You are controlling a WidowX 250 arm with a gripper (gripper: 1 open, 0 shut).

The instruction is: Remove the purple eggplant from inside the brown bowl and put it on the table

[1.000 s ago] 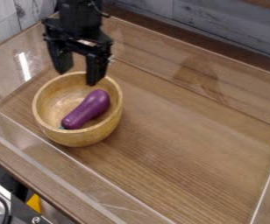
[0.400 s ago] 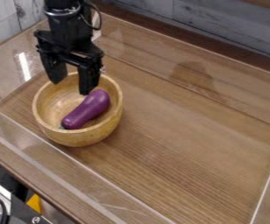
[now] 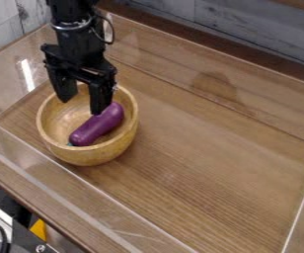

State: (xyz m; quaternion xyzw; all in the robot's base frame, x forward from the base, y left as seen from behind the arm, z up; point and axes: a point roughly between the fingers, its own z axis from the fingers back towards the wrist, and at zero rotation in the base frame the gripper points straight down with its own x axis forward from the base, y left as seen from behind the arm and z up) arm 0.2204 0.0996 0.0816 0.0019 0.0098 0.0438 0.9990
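Black all over, matte, from the blocky wrist section at the top edge down to the claw [image 3: 82,96]. Built as a narrow upright housing widening into a boxy crossbar, with two long flat black fingers [image 3: 101,97] hanging from its ends, squared at the tips. Dark cable looped beside the upper housing; screws and markings too small to make out.

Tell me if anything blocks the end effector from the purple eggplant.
Nothing visible does. The open end effector hangs just above the brown bowl, over the purple eggplant, which lies uncovered inside.
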